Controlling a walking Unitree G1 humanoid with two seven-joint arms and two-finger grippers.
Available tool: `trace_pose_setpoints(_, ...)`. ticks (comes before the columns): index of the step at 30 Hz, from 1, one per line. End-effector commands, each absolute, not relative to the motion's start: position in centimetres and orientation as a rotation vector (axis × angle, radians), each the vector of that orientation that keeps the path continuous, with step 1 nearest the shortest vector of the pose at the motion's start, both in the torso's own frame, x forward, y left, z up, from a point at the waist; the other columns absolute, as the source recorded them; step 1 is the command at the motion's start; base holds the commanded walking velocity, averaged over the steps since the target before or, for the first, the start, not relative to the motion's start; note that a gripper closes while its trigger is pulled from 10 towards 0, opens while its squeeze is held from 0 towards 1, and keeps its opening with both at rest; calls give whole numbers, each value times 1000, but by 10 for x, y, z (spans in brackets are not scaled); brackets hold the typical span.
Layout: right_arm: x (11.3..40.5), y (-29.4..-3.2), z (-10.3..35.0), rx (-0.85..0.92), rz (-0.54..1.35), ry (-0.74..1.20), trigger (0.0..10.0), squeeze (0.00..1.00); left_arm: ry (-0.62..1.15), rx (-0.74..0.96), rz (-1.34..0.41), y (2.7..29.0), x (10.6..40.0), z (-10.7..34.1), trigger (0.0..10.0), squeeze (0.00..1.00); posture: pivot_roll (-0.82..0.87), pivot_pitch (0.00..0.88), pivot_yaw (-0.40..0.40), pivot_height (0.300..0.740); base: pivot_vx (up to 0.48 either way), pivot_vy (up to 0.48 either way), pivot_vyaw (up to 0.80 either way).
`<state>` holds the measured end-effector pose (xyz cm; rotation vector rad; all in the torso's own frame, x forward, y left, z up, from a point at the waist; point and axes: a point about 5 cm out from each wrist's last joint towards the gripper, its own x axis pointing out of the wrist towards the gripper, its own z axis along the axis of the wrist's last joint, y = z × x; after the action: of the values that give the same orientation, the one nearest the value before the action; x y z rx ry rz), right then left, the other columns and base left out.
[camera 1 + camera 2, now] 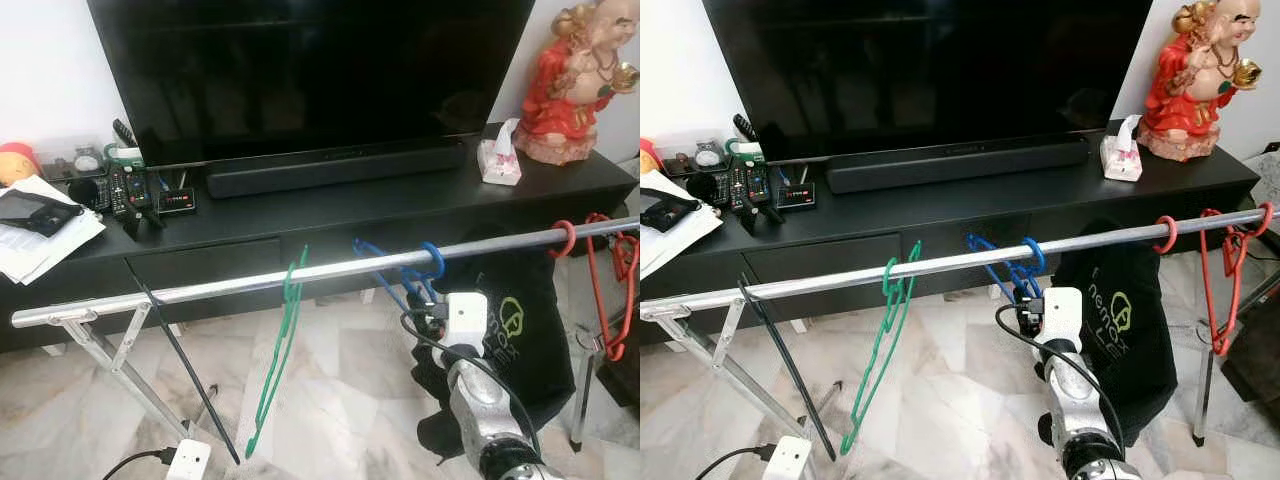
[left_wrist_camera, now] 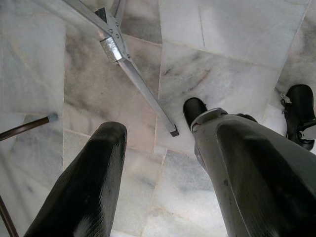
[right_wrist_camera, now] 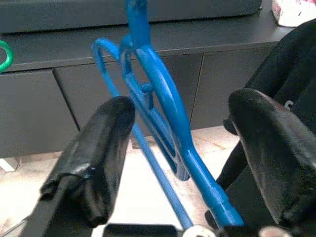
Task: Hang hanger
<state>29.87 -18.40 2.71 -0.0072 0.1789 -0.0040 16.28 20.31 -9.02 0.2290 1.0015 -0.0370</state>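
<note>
A silver rail [image 1: 200, 290] runs across in front of the TV console. On it hang a green hanger [image 1: 285, 335], a blue hanger [image 1: 405, 272], a black T-shirt [image 1: 515, 340] and red hangers [image 1: 600, 285]. A thin black hanger [image 1: 170, 350] hangs near the rail's left end. My right gripper [image 3: 182, 103] is raised just below the rail, open, its fingers [image 3: 103, 148] on either side of the blue hanger [image 3: 163, 94] without touching it. My left gripper [image 2: 159, 126] hangs open over the marble floor.
The black console [image 1: 420, 200] carries a TV [image 1: 310, 70], soundbar [image 1: 335, 168], red statue [image 1: 570, 85], tissue pack [image 1: 498, 155], remotes [image 1: 130, 190] and papers [image 1: 45, 235]. The rack's legs [image 1: 120, 370] stand on the floor at the left.
</note>
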Motion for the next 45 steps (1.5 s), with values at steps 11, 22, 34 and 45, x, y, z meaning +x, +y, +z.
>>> trace_pose_setpoints(11, 290, -192, 33, 6, -54, 88, 10000, 1000, 1022, 232, -45, 202, 156, -93, 10000, 0, -68, 0, -42, 740, 0, 0, 0)
trace_pose_setpoints(22, 275, -197, 42, 0, -61, 0, 10000, 1000, 1022, 233, -51, 201, 155, -94, 10000, 0, -66, 0, -47, 740, 0, 0, 0)
trace_pose_setpoints(34, 241, -195, 55, -43, -25, -62, 10000, 1000, 1021, 238, -54, 201, 154, -94, 10000, 0, -68, 0, -53, 740, 0, 0, 0)
trace_pose_setpoints(45, 205, -186, 25, -139, 246, 215, 10000, 4, 1013, 240, -57, 200, 157, -93, 10000, 0, -78, 0, -52, 740, 0, 0, 0)
